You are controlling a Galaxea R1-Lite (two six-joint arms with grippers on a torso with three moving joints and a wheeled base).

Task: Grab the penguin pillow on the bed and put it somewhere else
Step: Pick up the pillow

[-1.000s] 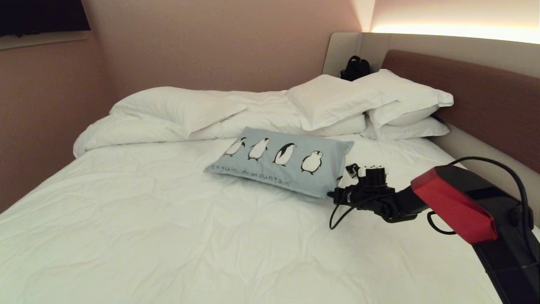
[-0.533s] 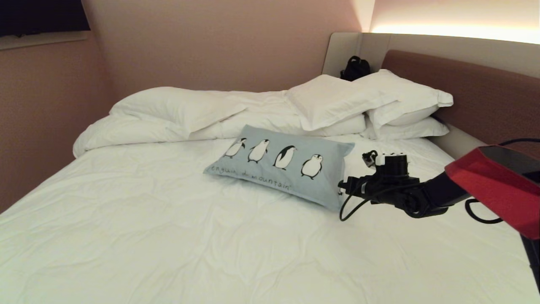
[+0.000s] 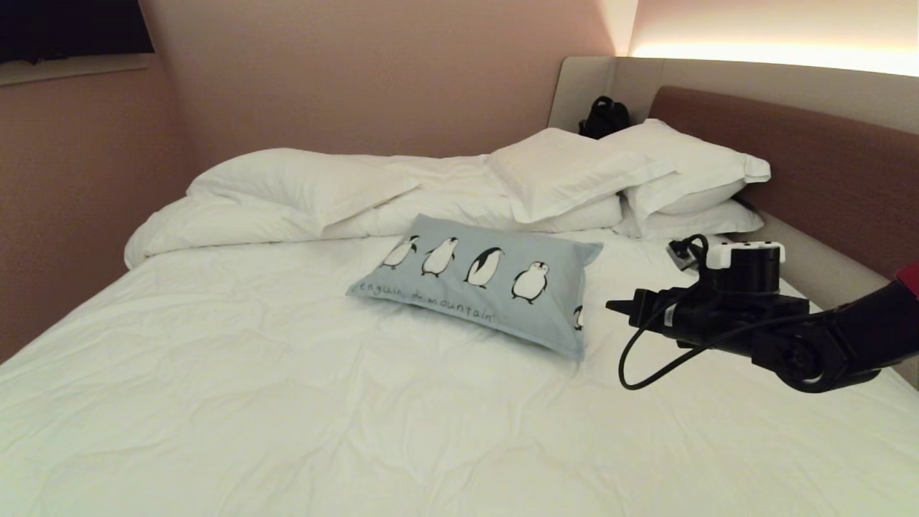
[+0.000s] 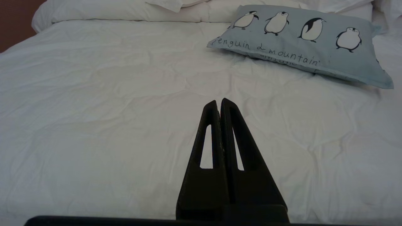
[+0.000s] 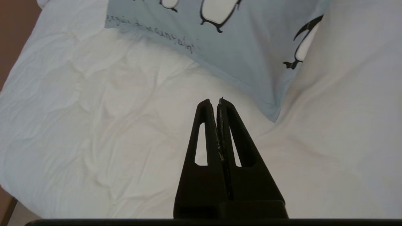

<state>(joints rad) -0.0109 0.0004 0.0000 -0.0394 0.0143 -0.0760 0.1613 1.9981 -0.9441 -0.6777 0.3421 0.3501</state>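
Light blue-grey fabric marks the one penguin pillow (image 3: 482,278), which is lying flat on the white sheet of the bed (image 3: 287,373), just in front of three plain white pillows (image 3: 574,172) stacked toward the headboard (image 3: 790,165). The right gripper (image 3: 619,307) is hovering just beside the penguin pillow's near corner, jaws pressed together and holding nothing. The left gripper (image 4: 219,103) is waiting above the sheet, well apart from the penguin pillow, jaws likewise closed and empty.
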